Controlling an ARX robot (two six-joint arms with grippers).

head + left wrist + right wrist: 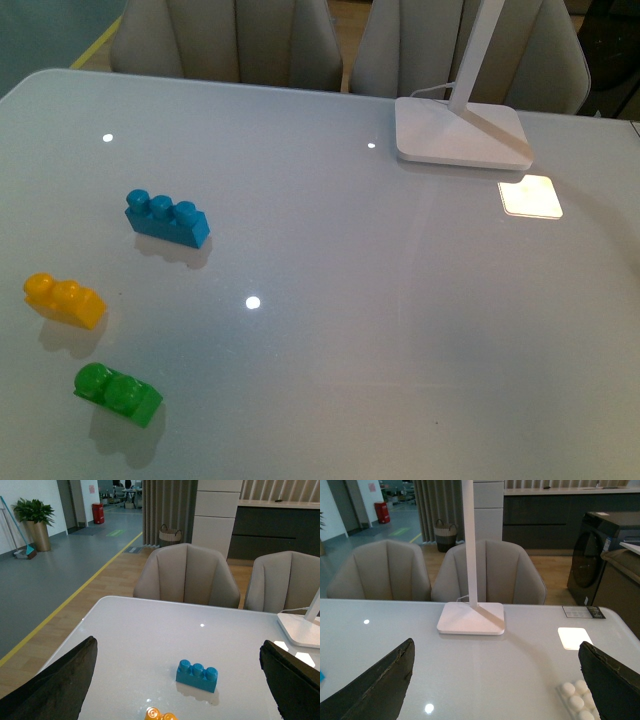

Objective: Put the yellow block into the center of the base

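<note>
Small orange-yellow two-stud plastic block sits loose on the glossy white table, left side in the front view, between the blue three-stud brick farther back and the green two-stud brick nearer, touching neither. Only a corner of the white studded plastic base plate shows, in the right wrist view, on the table. Jaws spread wide on both the left gripper and the right gripper, each holding nothing.
</note>
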